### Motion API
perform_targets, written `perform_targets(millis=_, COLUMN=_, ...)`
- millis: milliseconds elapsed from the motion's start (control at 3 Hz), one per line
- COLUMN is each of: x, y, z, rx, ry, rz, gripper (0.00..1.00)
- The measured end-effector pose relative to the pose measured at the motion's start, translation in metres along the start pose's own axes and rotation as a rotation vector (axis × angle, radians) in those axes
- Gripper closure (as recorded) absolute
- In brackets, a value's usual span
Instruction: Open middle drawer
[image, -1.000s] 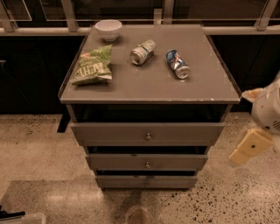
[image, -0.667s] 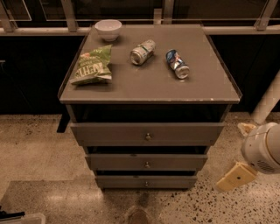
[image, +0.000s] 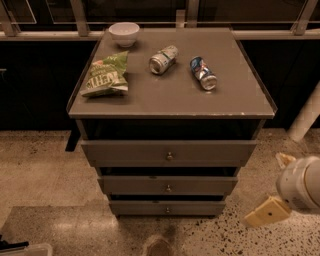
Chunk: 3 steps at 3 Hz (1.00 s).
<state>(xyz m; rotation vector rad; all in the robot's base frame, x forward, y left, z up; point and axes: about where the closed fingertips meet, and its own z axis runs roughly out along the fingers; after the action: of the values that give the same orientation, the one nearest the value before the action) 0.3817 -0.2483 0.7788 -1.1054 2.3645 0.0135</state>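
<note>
The middle drawer (image: 150, 184) is the second of three grey drawer fronts on the cabinet, with a small round metal knob (image: 168, 188). It looks shut, level with the fronts above and below. My gripper (image: 264, 189) is at the lower right, beside the cabinet and to the right of the middle drawer, apart from it. Its two tan fingers (image: 267, 212) are spread wide and hold nothing. The white wrist (image: 301, 187) runs off the right edge.
On the cabinet top (image: 175, 97) lie a white bowl (image: 124, 33), a green chip bag (image: 106, 75), a silver can (image: 163, 59) and a blue can (image: 203, 72). The top drawer (image: 125, 151) and bottom drawer (image: 140, 207) flank the middle one. Speckled floor (image: 45, 165) surrounds the cabinet.
My gripper has come down along the cabinet's right side, from beside the top drawer to the height of the middle and bottom drawers. The drawers have not moved.
</note>
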Motion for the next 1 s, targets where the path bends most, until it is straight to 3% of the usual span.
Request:
perform_targets(millis=333, x=0.039, y=0.021, z=0.044, rx=-0.007, ry=-0.054, rz=0.151, gripper=0.00)
perform_targets(millis=667, x=0.059, y=0.037, z=0.084, rx=-0.034, ry=-0.109, rz=0.239, gripper=0.00)
perform_targets(millis=1000, x=0.060, y=0.037, z=0.089, rx=-0.040, ry=-0.115, rz=0.248, gripper=0.19)
